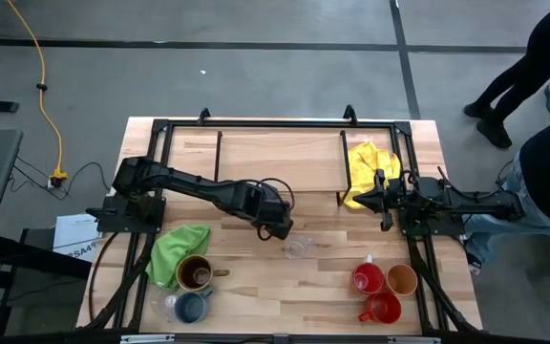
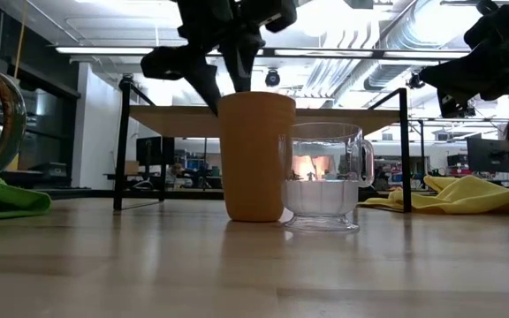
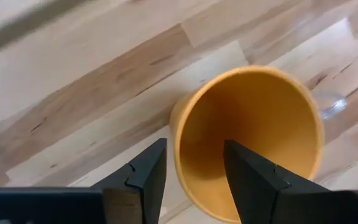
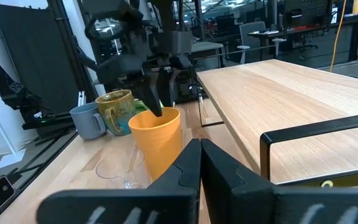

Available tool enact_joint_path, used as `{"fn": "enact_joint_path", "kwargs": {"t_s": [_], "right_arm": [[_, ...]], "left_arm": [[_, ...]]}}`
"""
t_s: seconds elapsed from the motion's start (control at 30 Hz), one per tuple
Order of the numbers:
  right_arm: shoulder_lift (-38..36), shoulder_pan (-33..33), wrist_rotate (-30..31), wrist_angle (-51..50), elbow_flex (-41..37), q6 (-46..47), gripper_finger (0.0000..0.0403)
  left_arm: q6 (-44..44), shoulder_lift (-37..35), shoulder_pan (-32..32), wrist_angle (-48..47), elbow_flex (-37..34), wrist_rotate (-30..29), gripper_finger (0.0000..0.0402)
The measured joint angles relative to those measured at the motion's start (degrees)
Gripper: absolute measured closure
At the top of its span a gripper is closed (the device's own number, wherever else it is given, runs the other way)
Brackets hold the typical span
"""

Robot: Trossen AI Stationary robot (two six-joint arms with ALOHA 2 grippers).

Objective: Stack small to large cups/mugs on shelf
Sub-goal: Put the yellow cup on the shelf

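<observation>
the left pincer [image 3: 194, 180] sits over the middle of the light wooden tabletop [image 1: 285, 296], its two dark fingers straddling the rim of a tall yellow-orange plastic cup [image 3: 253, 137], one finger inside the mouth and one outside against the wall, but it is not yet grasping that cup. the cup stands upright on the tabletop, just in front of the low light-wood shelf on thin black legs [image 1: 280, 158], and a clear glass mug with a handle [image 2: 323, 177] stands touching or just beside it. the right pincer [image 4: 199, 163] hangs clenched on nothing at the right side of the shelf, near a crumpled yellow cloth [image 1: 366, 162].

at the front left lie a green cloth [image 1: 175, 250], a brown glazed mug [image 1: 196, 273] and a blue-grey mug [image 1: 190, 307]. at the front right stand two red mugs [image 1: 368, 278] [image 1: 383, 309] and a tan cup [image 1: 403, 279].
</observation>
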Motion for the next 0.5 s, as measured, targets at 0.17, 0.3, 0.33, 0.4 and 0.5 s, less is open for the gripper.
{"fn": "enact_joint_path", "kwargs": {"t_s": [0.17, 0.3, 0.33, 0.4, 0.5], "right_arm": [[0.0, 0.0, 0.0, 0.0, 0.0, 0.0, 0.0402], [0.0, 0.0, 0.0, 0.0, 0.0, 0.0, 0.0402], [0.0, 0.0, 0.0, 0.0, 0.0, 0.0, 0.0402], [0.0, 0.0, 0.0, 0.0, 0.0, 0.0, 0.0402], [0.0, 0.0, 0.0, 0.0, 0.0, 0.0, 0.0402]], "left_arm": [[1.8, 1.4, 0.1, -0.3, -0.2, 0.9, 0.0257], [1.9, 1.4, 0.1, 1.6, 0.1, -0.3, 0.0257], [1.9, 1.4, 0.1, 1.0, 0.0, -0.4, 0.0257], [1.9, 1.4, 0.1, 1.1, 0.0, -0.4, 0.0257], [2.2, 1.4, 0.0, 0.8, 0.0, -0.1, 0.0257]]}}
